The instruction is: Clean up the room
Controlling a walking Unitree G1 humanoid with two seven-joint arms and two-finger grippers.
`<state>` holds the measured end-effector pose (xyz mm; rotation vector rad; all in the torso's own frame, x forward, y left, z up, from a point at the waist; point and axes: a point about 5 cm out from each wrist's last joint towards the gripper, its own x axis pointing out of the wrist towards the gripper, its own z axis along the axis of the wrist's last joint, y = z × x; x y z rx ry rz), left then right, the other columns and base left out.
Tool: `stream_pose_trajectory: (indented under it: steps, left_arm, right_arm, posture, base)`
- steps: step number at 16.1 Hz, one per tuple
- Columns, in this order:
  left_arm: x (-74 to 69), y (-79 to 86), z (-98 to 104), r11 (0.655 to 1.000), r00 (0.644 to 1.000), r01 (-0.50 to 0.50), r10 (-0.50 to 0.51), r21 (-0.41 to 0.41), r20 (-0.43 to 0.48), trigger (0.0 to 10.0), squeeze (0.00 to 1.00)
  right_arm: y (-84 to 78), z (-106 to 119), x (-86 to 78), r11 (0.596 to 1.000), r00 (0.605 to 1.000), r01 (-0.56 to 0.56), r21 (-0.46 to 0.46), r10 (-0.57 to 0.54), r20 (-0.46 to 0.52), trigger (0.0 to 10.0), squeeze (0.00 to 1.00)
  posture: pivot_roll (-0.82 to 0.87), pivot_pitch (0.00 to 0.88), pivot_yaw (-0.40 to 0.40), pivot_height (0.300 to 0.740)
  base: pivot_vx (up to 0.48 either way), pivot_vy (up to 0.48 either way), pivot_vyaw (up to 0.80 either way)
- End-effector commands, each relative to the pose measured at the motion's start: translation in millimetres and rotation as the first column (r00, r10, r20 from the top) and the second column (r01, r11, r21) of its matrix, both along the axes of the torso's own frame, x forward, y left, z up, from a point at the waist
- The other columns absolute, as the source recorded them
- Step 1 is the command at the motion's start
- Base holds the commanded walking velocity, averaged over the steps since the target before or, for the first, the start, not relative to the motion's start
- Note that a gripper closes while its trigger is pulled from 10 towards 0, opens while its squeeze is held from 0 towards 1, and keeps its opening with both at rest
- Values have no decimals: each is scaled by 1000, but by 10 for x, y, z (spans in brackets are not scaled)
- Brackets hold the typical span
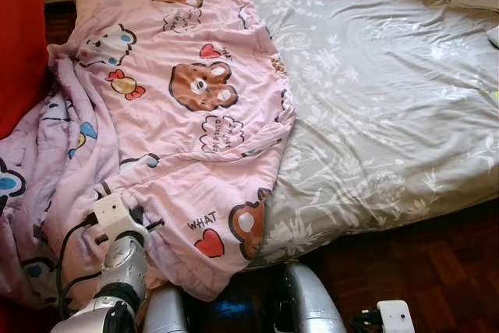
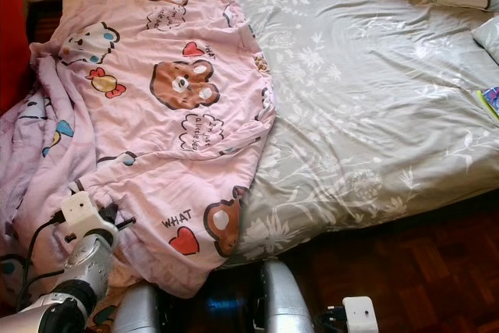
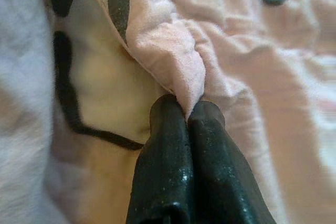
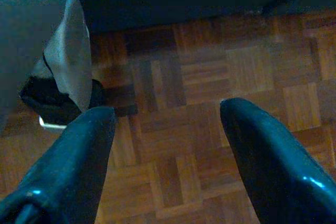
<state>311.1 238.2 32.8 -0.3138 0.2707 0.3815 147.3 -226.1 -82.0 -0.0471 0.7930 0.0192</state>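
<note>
A big bed (image 1: 390,115) with a grey flowery sheet fills the right and middle of the frame. A pink blanket (image 1: 179,91) with bears and hearts lies over the left part of it and hangs down at the lower left. The left gripper (image 3: 187,111) is squeezed tight on a fold of that blanket. The right gripper (image 4: 168,116) is wide apart, holding nothing, over the brown wood floor (image 4: 210,66), maybe near the robot's foot

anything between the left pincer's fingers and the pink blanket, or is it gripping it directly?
Nothing between them. In the left wrist view the left pincer is shut directly on a pinched fold of the pink blanket; its fingers touch the cloth.
</note>
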Motion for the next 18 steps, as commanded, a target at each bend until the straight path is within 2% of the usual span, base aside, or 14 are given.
stream_pose_trajectory:
  steps: [1, 4, 5, 6, 8, 13, 18]
  left_arm:
    - [-31, -48, -58, 1000, 1000, 9, -9, -20, -14, 0, 0]
    - [28, -128, -22, 999, 999, 46, -46, -21, -6, 0, 0]
    - [72, -178, 22, 996, 997, 83, -83, 16, 5, 118, 0]
    - [95, -198, 55, 995, 995, 96, -96, 21, 27, 10000, 0]
    - [109, -260, 86, 989, 988, 140, -143, 52, 62, 10000, 0]
    - [103, -316, 91, 983, 980, 172, -177, 68, 85, 10000, 0]
    - [114, -363, 124, 973, 969, 211, -222, 97, 112, 10000, 0]
  right_arm:
    - [18, -61, -112, 1000, 998, 5, -3, -5, -59, 10000, 0]
    - [52, -67, -51, 999, 996, 40, -6, -40, -77, 10000, 0]
    - [83, -72, -14, 1000, 995, 27, -9, -28, -98, 10000, 0]
    - [102, -75, 6, 1000, 993, 31, -7, -31, -109, 10000, 0]
    - [148, -82, 59, 999, 989, 39, -7, -40, -142, 10000, 0]
    - [212, -63, 160, 1000, 988, -2, -10, 0, -155, 10000, 0]
    - [249, -48, 223, 1000, 987, -3, -10, 1, -160, 10000, 0]
  posture:
    - [-156, 167, -72, 626]
    - [-140, 119, -55, 626]
    - [-121, 95, -49, 626]
    - [-112, 82, -46, 626]
    - [-86, 51, -35, 626]
    - [-72, 32, -22, 631]
    - [-55, 15, -13, 686]
  base:
    - [0, 0, 0]
    - [0, 0, 0]
    - [0, 0, 0]
    - [0, 0, 0]
    - [0, 0, 0]
    - [0, 0, 0]
    - [0, 0, 0]
